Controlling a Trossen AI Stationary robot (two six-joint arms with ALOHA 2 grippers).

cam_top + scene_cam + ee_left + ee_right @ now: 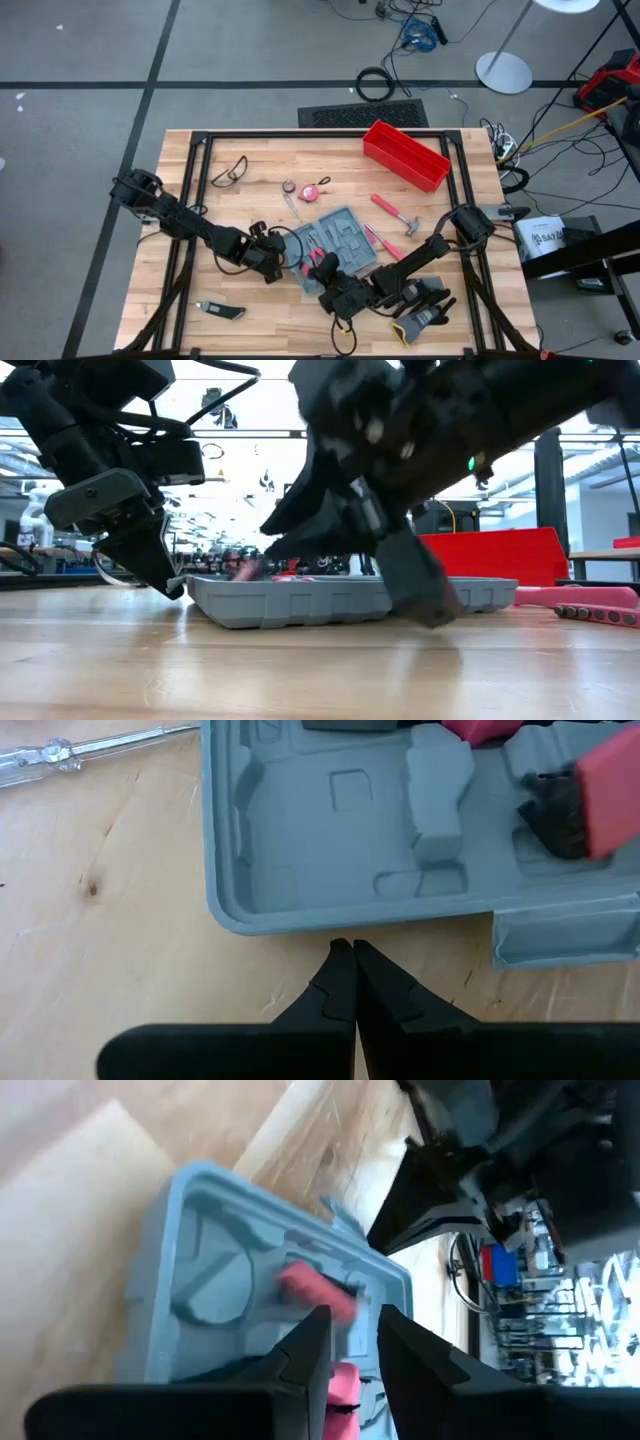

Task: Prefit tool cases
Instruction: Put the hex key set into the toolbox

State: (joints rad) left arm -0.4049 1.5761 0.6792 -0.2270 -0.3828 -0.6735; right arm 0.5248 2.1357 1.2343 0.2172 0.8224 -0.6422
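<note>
I am loading the open tool case (338,243), which lies flat on the surface (240,205) a little toward its near edge and roughly midway between the side edges; my judgement is that one tool is being seated in its slot, with most of the fitting not yet done, since a hammer (397,213) and a clear-handled screwdriver (60,755) lie loose on the wood beside the case; my right end effector (347,1342) hangs over the case's near side, its fingers slightly parted with something pink-red (315,1288) just beyond the tips, and I cannot tell whether it grips that piece or has let it go; my left end effector (347,952) is clenched on nothing, its tips just off the case's rim as if bracing it; the next move calls for pressing the piece fully down, then lifting clear without dragging the case; the case itself is grey-blue, shallow, round-cornered, its moulded inside cut into tool-shaped recesses.
</note>
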